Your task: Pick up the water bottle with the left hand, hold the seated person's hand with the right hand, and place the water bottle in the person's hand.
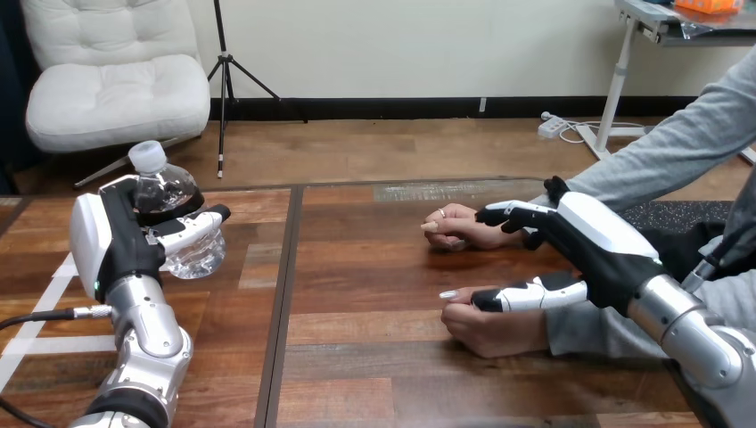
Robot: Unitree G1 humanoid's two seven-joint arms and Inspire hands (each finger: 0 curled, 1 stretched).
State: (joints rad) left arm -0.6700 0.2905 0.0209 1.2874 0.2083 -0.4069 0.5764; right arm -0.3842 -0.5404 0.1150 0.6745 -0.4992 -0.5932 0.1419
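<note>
A clear water bottle with a white cap leans slightly in my left hand, whose fingers and thumb are curled round its body over the table's left part. At the right side, the person rests two hands on the table: a far hand and a near hand, both loosely closed. My right hand reaches in between them, open. Its fingers hover fairly straight above the far hand's wrist. Its thumb hovers above the near hand. I see no finger curled round either hand.
The wooden table has a dark seam running front to back between the bottle and the person's hands. White tape strips mark the left part. A dark mat lies at the right edge under the person's sleeve.
</note>
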